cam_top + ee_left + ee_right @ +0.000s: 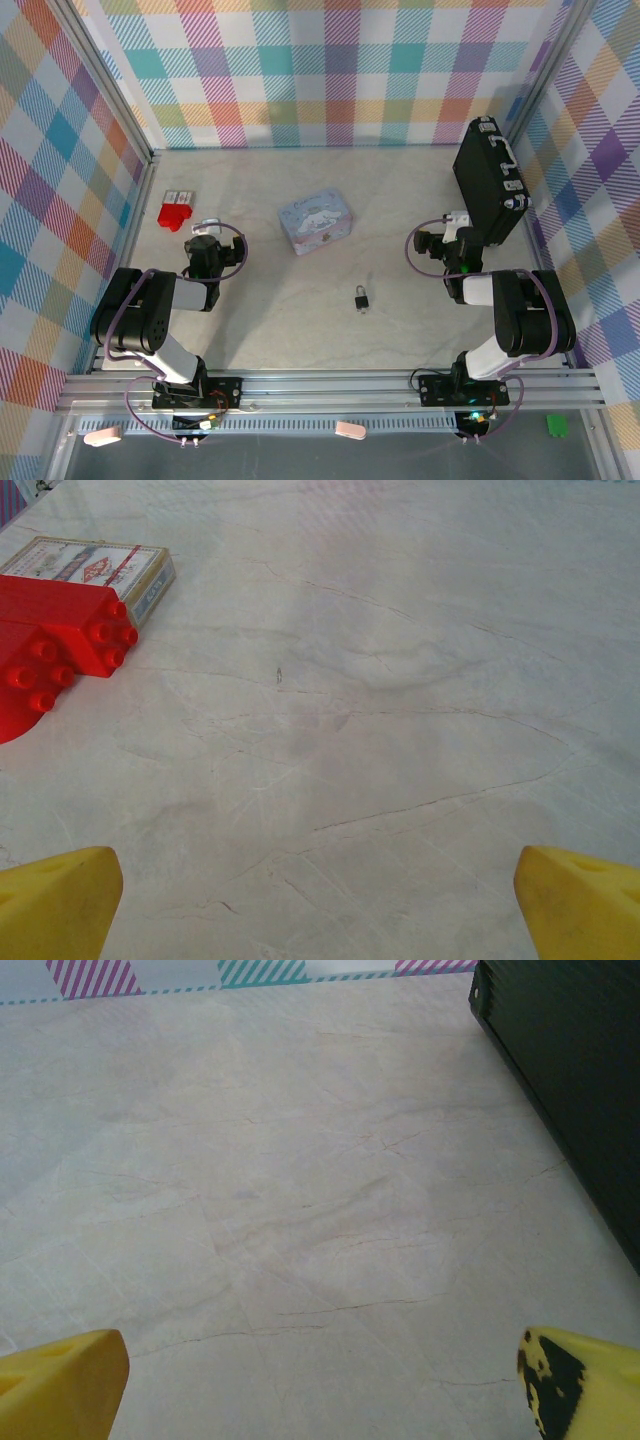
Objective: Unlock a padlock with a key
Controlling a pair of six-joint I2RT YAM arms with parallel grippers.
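Overhead, padlock (pixel 361 298) lying central, left wrist shows red brick (pixel 50 655)

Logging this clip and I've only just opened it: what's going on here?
Nothing is being handled yet. Both arms sit near their bases with open, empty grippers. The left gripper hovers over bare table near a red block, and the right gripper is beside a black case. The padlock lies alone mid-table, nearer the arms than a pastel tin, and neither arm touches it. The key is too small to make out with certainty.
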